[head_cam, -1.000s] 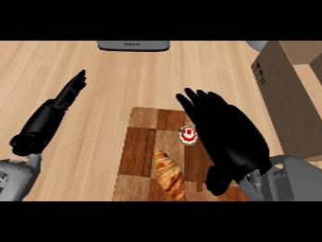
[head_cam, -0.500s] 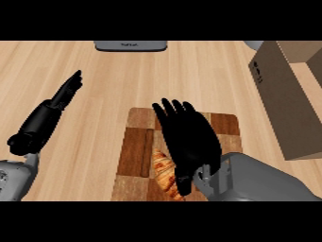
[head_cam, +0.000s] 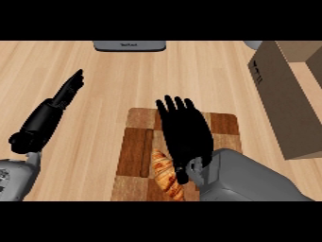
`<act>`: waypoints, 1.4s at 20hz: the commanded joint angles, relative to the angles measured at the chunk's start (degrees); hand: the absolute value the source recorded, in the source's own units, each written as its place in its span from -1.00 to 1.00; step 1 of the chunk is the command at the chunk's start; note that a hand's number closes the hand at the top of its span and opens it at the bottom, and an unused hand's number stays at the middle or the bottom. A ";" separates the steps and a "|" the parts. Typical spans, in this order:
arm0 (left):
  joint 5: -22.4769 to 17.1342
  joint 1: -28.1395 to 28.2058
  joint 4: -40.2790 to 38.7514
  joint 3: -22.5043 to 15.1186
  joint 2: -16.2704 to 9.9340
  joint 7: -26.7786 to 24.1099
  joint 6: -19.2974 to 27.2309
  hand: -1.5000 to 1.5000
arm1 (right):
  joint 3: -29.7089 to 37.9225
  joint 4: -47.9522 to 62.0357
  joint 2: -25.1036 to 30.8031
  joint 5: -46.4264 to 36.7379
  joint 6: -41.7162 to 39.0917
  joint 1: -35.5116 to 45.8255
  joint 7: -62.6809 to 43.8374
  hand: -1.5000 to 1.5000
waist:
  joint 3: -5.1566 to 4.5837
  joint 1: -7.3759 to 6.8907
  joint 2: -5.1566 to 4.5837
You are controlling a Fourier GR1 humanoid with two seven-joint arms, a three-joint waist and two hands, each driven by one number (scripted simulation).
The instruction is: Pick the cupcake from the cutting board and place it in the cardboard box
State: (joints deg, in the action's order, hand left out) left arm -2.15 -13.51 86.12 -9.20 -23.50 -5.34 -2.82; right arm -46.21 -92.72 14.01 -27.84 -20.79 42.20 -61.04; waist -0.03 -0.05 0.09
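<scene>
Black against checkered brown wood, the right hand (head_cam: 184,132) lay flat over the cutting board (head_cam: 137,151), fingers straight and spread, holding nothing. The cupcake was hidden beneath it, so its look could not be told. A golden, ridged croissant (head_cam: 165,174) lay just left of the wrist. Well to the hand's right stood the open cardboard box (head_cam: 289,104), with bare pale counter (head_cam: 122,80) between. The left hand (head_cam: 67,90) rested far left, fingers straight. A grey device (head_cam: 130,45) sat ahead at the counter's far edge.
</scene>
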 commanded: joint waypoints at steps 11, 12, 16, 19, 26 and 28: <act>0.65 0.55 2.71 3.09 0.84 1.69 -2.27 0.00 | 2.33 10.02 -3.80 -10.07 -2.39 -4.82 1.26 -1.00 | 0.03 -0.06 -0.09; 3.40 1.99 0.08 1.25 2.93 -1.46 -1.58 0.00 | 6.08 10.19 -3.95 -9.40 -4.65 -3.10 3.37 -1.00 | 0.02 -0.01 -0.11; 2.14 0.73 2.83 3.57 2.02 2.99 -4.04 0.00 | 4.93 11.33 -10.76 -13.69 -4.27 -5.47 1.53 -1.00 | 0.03 -0.12 -0.06; 2.43 3.91 5.97 4.38 2.11 2.58 -4.71 0.00 | 6.67 6.75 -8.11 -14.90 -6.74 -9.75 2.74 -1.00 | 0.03 -0.04 0.03; 3.57 1.41 0.73 6.85 3.27 -0.32 -5.97 0.00 | 6.67 15.14 -8.99 -22.73 -3.35 -12.25 8.05 -1.00 | 0.03 0.01 -0.08; 4.63 3.13 2.57 7.17 3.31 -0.71 -6.94 0.00 | 10.50 17.42 -11.28 -23.91 -4.46 -9.91 9.52 -1.00 | 0.03 -0.14 -0.07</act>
State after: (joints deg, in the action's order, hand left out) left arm 2.06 -11.25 88.24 -3.68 -19.92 -5.24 -8.05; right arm -37.92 -77.11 4.48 -48.81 -24.44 32.63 -51.66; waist 0.00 -0.14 0.01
